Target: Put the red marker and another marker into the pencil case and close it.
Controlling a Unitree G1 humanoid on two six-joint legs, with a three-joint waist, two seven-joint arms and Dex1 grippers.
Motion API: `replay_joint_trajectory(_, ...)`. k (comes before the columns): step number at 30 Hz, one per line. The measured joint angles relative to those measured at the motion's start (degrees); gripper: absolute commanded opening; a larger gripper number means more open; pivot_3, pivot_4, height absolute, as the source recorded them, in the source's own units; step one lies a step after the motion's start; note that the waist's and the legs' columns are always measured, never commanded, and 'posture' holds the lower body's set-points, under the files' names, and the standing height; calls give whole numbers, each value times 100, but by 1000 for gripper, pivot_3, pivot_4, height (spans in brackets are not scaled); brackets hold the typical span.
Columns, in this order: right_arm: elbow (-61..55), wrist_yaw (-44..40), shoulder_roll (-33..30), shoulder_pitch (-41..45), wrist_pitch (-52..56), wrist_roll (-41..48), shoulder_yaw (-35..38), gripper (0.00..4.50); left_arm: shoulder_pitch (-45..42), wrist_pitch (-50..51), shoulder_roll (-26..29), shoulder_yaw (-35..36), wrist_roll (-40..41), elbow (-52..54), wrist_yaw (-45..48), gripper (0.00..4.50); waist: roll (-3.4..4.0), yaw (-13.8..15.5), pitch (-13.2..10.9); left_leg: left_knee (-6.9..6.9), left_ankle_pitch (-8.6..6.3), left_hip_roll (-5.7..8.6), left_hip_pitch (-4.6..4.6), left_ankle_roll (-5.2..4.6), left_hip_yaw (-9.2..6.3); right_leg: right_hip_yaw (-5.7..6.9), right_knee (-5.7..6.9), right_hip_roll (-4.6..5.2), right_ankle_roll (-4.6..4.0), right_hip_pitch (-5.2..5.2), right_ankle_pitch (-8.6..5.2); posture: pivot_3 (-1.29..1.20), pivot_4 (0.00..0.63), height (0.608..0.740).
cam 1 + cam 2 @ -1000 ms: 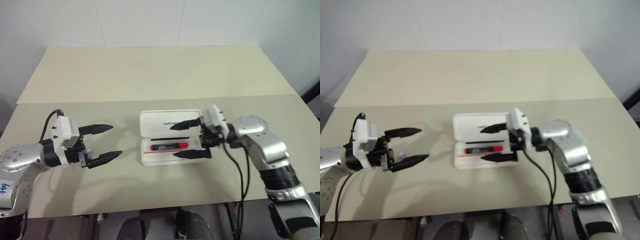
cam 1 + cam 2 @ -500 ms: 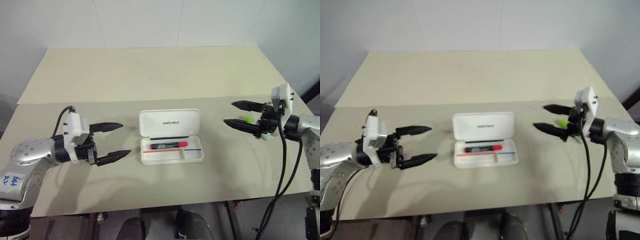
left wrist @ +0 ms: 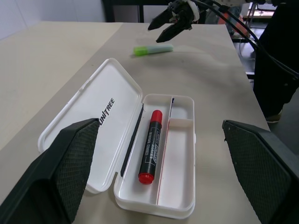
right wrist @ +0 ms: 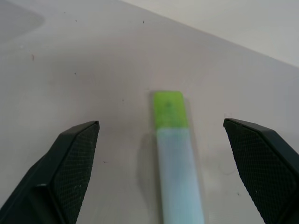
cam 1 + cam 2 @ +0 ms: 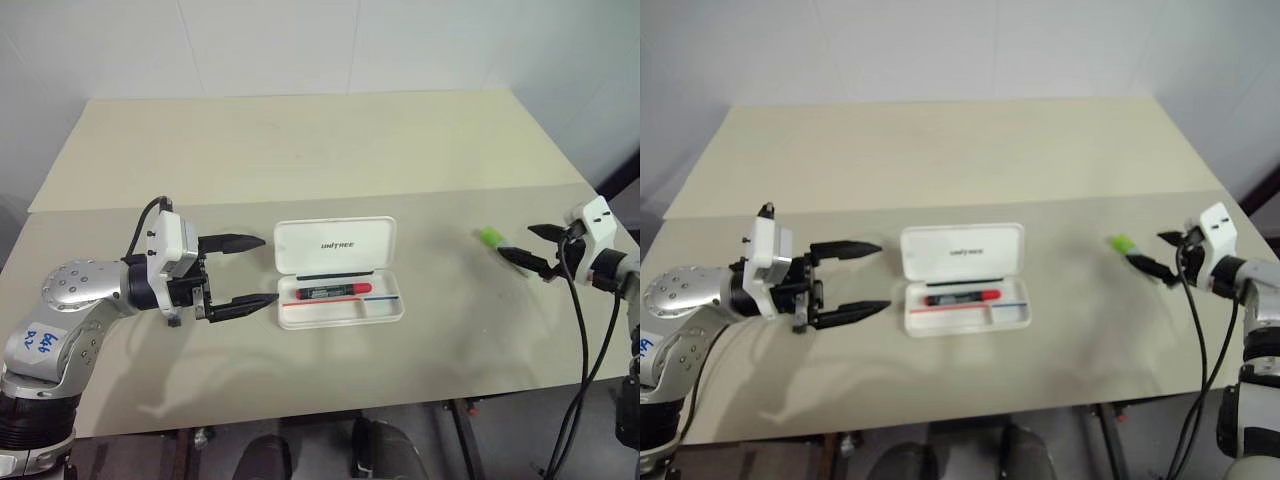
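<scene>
A beige bench (image 5: 300, 150) carries an open white pencil case (image 5: 338, 271) at its middle, the red marker (image 5: 333, 292) lying inside. The left end effector (image 5: 245, 271) waits beside it, wide and empty. Far right, the right end effector (image 5: 528, 247) gapes around the stubby green marker (image 5: 490, 236), probably light, rigid and slick; grip mid-barrel.

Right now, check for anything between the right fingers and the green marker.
Nothing visible blocks it. The green marker lies on bare table, lined up between the open fingers of the right gripper, with no object between them.
</scene>
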State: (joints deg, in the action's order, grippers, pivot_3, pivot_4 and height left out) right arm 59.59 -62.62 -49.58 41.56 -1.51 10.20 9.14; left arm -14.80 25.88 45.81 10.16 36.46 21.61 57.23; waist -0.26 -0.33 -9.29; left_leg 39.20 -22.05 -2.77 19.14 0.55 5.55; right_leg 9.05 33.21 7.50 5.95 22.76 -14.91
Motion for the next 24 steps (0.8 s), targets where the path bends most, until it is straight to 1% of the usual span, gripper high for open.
replay_joint_trajectory(6,754,390,154,282,-217,-346,-84,4487,-3,16,0,0,0,17,-13,4500,5,17,-3,0,1,0,3,1,-4,1,0,0,0,0,0,0,150,740)
replay_joint_trajectory(13,1079,853,231,473,-227,-606,-161,4487,0,46,1,7,8,68,-27,4500,5,-1,-3,1,1,0,0,1,-4,1,-12,0,1,-10,1,0,150,740)
replay_joint_trajectory(16,1115,908,231,513,-117,-630,-163,3915,4,74,1,9,18,75,-27,4500,5,17,-3,4,3,0,-1,1,-7,1,-17,0,3,-19,2,0,150,740)
replay_joint_trajectory(22,1134,771,221,581,217,-625,-158,1795,4,94,4,14,24,88,-27,4500,1,28,0,11,5,0,0,-1,-12,1,-17,1,5,-26,3,0,150,740)
replay_joint_trajectory(23,1134,712,206,600,290,-625,-157,1384,4,95,4,15,24,93,-27,4500,1,23,0,11,5,0,0,-1,-12,1,-18,1,5,-26,3,0,150,740)
replay_joint_trajectory(24,1134,648,201,623,335,-625,-158,1091,4,95,4,14,25,93,-27,4500,1,16,0,9,5,0,0,-1,-12,2,-18,0,5,-25,3,0,150,740)
